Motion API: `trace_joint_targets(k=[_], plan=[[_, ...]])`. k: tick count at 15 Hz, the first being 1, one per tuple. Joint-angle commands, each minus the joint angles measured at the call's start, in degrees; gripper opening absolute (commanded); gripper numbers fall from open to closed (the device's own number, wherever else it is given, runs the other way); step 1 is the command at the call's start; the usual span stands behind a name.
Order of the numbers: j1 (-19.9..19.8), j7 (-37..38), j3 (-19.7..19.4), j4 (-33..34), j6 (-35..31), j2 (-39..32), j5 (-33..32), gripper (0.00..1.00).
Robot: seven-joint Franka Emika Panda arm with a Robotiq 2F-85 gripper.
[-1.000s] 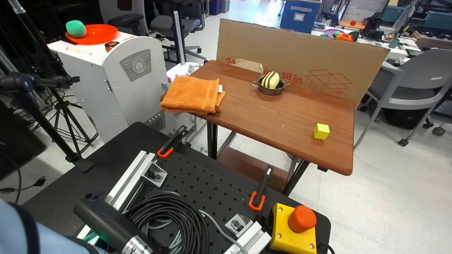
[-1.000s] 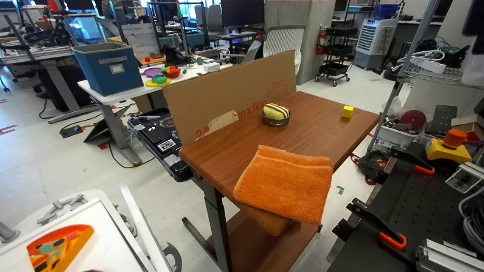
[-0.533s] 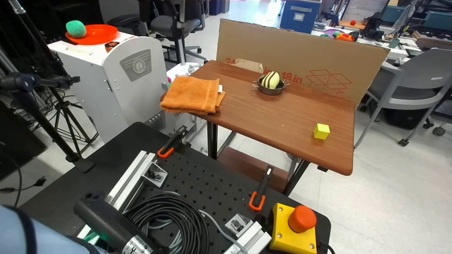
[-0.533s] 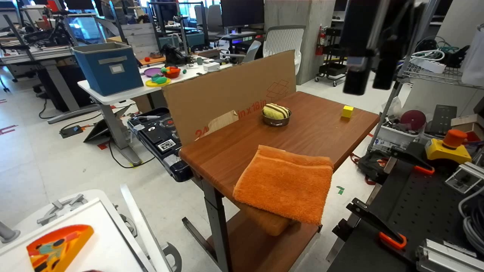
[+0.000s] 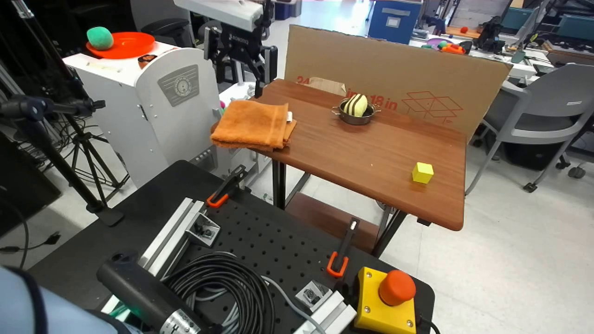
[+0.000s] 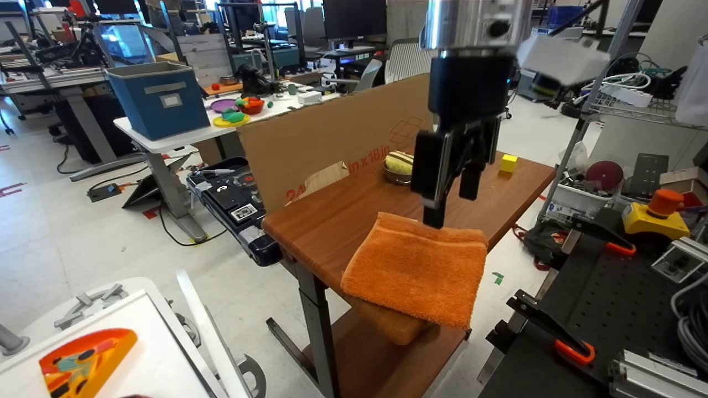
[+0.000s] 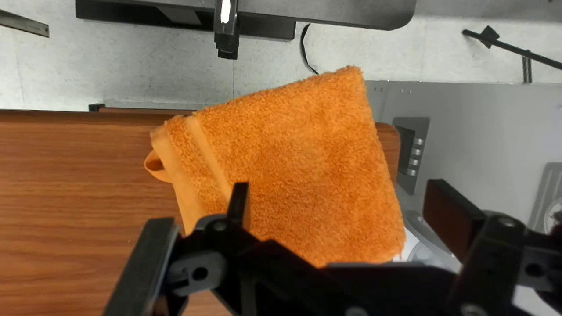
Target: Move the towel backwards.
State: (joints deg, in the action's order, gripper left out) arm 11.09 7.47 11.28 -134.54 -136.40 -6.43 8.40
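Note:
The towel, an orange folded cloth, lies at a corner of the brown table in both exterior views (image 5: 253, 125) (image 6: 415, 271). Part of it hangs past the table edge. It fills the middle of the wrist view (image 7: 307, 162), its hem to the left. My gripper is open and empty above the towel, fingers pointing down, in both exterior views (image 5: 239, 84) (image 6: 452, 205). In the wrist view the gripper (image 7: 338, 197) has one finger over the towel near the hem and the other beyond its right edge. It appears apart from the towel.
The brown table (image 5: 352, 148) also holds a metal bowl (image 5: 355, 119) with a yellow-black striped ball (image 5: 356, 105) and a yellow cube (image 5: 422, 173). A cardboard panel (image 5: 394, 69) stands along one edge. A grey-white cabinet (image 5: 162, 106) stands close to the towel's corner.
The arm and gripper have come into view and moved down over the towel, from near the top right in an exterior view. The towel, bowl, ball and cube have not moved.

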Motion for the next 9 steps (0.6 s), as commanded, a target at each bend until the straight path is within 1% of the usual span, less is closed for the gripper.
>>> trace_joint_targets(k=[1, 2, 3, 5, 9], plan=[[1.0, 0.14, -0.2, 3.65, -3.07, -8.91, -3.46, 1.0], [1.4, 1.24, -0.57, 4.34, -3.14, -10.59, -4.72, 1.0], [2.24, 3.42, -1.54, 4.56, -3.76, -12.19, -7.77, 1.0], [3.37, 5.55, -3.12, 5.76, -4.07, -15.08, -11.92, 1.0], [4.13, 4.85, -4.25, 11.3, -3.9, -23.67, -14.27, 1.0]])
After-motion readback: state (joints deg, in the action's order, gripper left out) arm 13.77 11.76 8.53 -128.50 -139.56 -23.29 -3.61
